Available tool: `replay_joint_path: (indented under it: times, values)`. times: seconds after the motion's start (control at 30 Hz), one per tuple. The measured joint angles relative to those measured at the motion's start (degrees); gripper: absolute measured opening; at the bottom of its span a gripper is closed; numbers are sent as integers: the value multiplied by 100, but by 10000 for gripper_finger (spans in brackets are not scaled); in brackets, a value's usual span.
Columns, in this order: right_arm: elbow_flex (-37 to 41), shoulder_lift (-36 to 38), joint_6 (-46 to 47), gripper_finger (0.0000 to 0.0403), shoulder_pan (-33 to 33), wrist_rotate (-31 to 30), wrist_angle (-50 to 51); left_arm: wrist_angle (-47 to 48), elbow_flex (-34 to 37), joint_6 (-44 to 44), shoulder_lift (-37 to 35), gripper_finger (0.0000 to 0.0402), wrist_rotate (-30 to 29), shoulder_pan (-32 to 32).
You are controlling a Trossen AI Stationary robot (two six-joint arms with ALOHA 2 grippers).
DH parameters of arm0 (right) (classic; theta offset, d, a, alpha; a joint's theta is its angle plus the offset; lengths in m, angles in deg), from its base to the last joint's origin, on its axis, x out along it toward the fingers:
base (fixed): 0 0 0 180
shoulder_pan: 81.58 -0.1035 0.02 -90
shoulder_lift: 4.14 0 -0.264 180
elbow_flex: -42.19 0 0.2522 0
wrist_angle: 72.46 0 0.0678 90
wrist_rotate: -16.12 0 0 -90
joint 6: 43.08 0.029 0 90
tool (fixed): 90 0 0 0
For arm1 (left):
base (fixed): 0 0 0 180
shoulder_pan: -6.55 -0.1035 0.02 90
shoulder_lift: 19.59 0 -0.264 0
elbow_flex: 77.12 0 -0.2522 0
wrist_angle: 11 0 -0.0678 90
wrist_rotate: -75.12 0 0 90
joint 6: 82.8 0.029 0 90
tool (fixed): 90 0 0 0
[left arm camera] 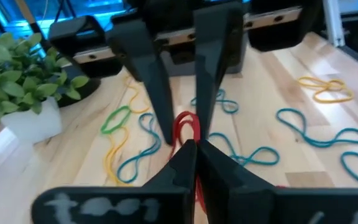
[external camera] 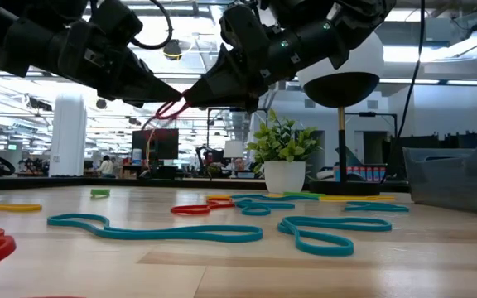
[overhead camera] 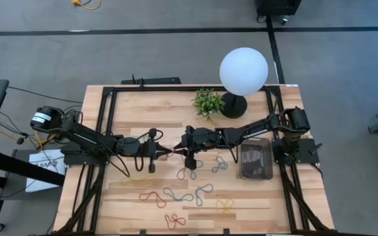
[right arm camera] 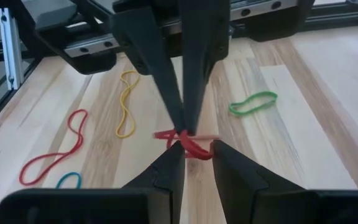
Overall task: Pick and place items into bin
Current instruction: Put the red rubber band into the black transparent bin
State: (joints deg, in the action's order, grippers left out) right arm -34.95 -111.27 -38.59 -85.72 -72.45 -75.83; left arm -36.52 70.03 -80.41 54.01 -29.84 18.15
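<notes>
Red band (right arm camera: 185, 142) hangs off the table, pinched by the left fingertips only, the two sets of fingertips meeting over table centre, crumpled into a small loop. Other bands lie flat and loose on the wood: blue squiggles (overhead camera: 195, 195), a red squiggle (overhead camera: 152, 197) and another red one (overhead camera: 174, 221) near the front edge, a yellow one (overhead camera: 225, 207) front right, a yellow strip (overhead camera: 138, 180) on the left. Bin (overhead camera: 255, 159), dark grey translucent tub with rounded corners, sits upright at the right side, apart from the bands.
</notes>
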Motion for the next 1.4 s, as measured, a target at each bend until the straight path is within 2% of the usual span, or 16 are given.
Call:
replay_joint_path:
  times: [0.43, 0.57, 0.73, 0.93, 1.17, 1.4]
  values:
    - [0, 0, -2, 73, 2, 0, 0, -6, 0, -10, 0, 0, -111, 0]
    - [0, 0, -2, 53, 2, 0, 0, -6, 0, -13, 0, 0, -118, 0]
    - [0, -2, 1, 7, 2, -2, 0, -6, 0, -17, 0, 0, -117, 0]
    - [0, -2, 3, 5, 3, -161, 2, 42, 0, -39, 0, 3, -512, -2]
    - [0, -2, 232, 3, 30, -194, 322, 272, -2, -153, 2, 52, -741, -2]
    - [11, 110, 955, 2, 138, -1138, 1626, 331, -2, -262, 2, 101, -755, -2]
